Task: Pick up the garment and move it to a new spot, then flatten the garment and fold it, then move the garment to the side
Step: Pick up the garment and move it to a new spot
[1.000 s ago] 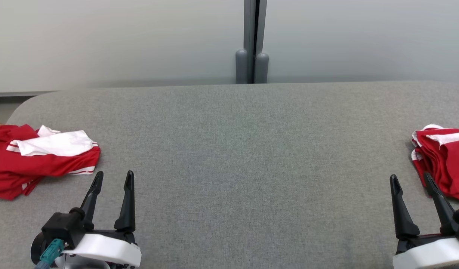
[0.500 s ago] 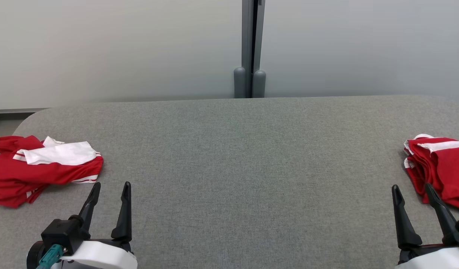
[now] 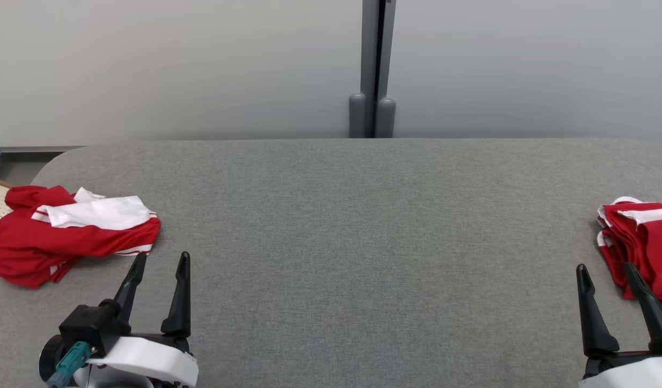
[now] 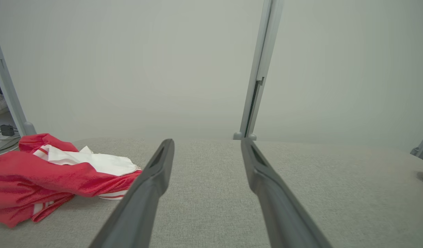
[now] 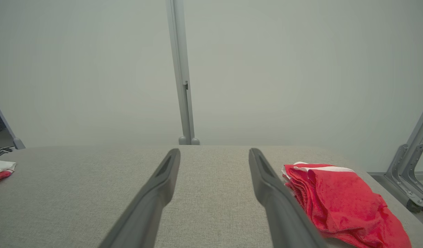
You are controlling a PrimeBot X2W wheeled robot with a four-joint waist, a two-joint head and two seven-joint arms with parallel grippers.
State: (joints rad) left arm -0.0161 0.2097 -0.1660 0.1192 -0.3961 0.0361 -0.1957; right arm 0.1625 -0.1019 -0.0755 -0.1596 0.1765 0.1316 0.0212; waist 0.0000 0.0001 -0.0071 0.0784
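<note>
Grippers both empty. The left gripper (image 3: 163, 257) sits low at the table's near left with its two dark fingers spread wide and nothing between them. The right gripper (image 3: 605, 267) at near right is the same: wide apart, holding nothing.

The crumpled red garment with white panel and stripes (image 3: 67, 245) lies on the grey fabric-covered table (image 3: 352, 242) at its left end, just beyond and left of the left fingertips, not touching. In the left wrist view the garment (image 4: 42, 175) is left of the fingers, clear of them.

A folded pile of red-and-white garments (image 3: 646, 242) is at the table's right edge. In the right wrist view the pile (image 5: 335, 193) is just beside the outer finger; I can't tell if they touch. A grey vertical post (image 3: 372, 64) stands behind the table's middle.
</note>
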